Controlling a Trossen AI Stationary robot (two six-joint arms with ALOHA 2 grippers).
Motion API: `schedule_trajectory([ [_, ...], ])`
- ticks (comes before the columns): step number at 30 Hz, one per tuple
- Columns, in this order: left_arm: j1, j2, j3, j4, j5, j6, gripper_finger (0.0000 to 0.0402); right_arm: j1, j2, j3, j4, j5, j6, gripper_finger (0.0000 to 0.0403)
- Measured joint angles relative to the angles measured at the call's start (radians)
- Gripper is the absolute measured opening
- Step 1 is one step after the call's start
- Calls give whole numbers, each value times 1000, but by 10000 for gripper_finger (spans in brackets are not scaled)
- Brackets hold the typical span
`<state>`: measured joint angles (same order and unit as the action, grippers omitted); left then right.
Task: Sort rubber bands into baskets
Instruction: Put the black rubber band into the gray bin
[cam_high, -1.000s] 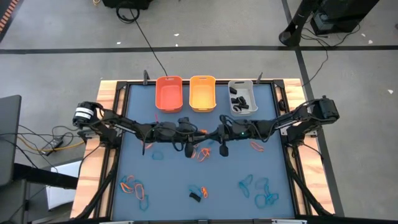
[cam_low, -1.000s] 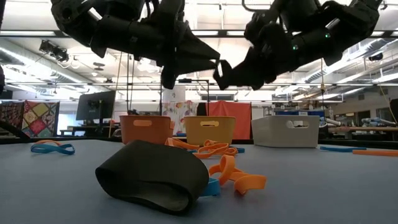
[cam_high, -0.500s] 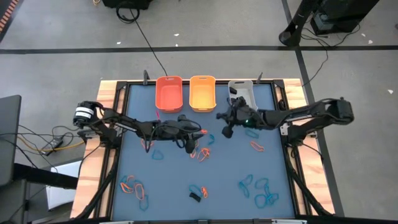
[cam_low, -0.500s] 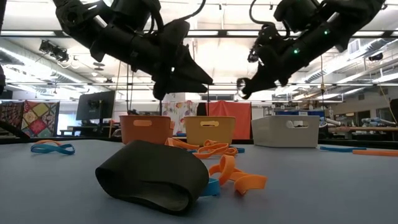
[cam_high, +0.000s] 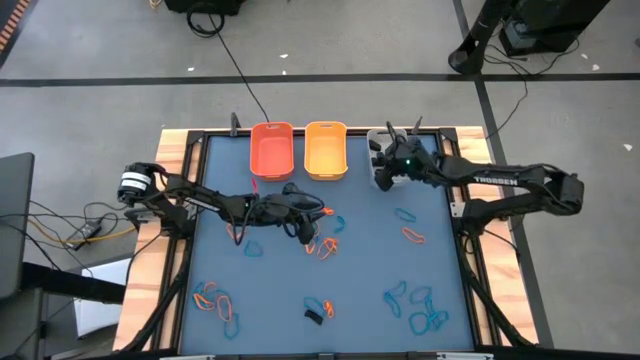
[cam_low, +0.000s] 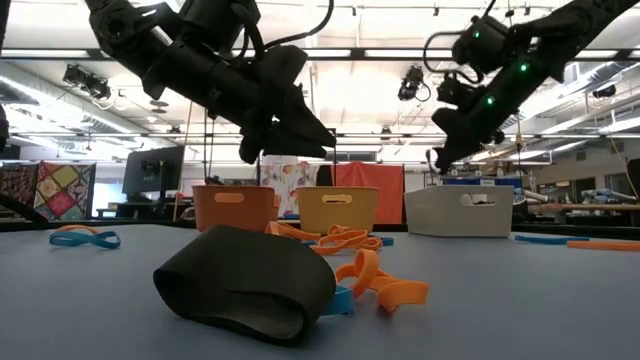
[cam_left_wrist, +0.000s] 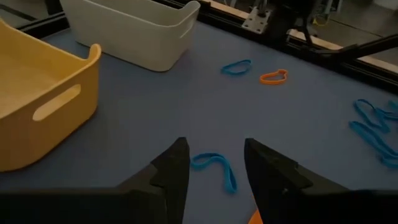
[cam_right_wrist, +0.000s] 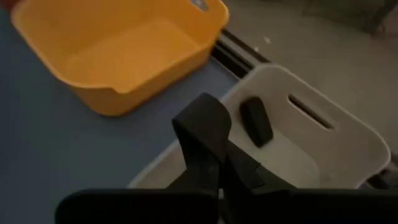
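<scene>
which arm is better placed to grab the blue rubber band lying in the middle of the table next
Left. The left gripper hangs part open just short of the blue rubber band, which shows between its fingers. The right gripper is shut over the light grey-white basket.

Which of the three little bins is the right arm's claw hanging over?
The light grey-white basket; the right gripper sits over it, while the orange basket and yellow-orange basket stand beside it, uncovered.

In the high view the right arm covers most of the grey-white basket, so its contents cannot be counted. The yellow-orange basket is cut by the left wrist picture's edge. The right gripper hides part of the basket floor.
</scene>
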<state>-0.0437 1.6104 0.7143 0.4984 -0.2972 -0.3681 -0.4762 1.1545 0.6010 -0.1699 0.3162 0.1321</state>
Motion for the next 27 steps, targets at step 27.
schedule_trajectory([
  [27,0,0,0,-4,-7,-3,158,-193,5,0,-150,-248,18,116],
])
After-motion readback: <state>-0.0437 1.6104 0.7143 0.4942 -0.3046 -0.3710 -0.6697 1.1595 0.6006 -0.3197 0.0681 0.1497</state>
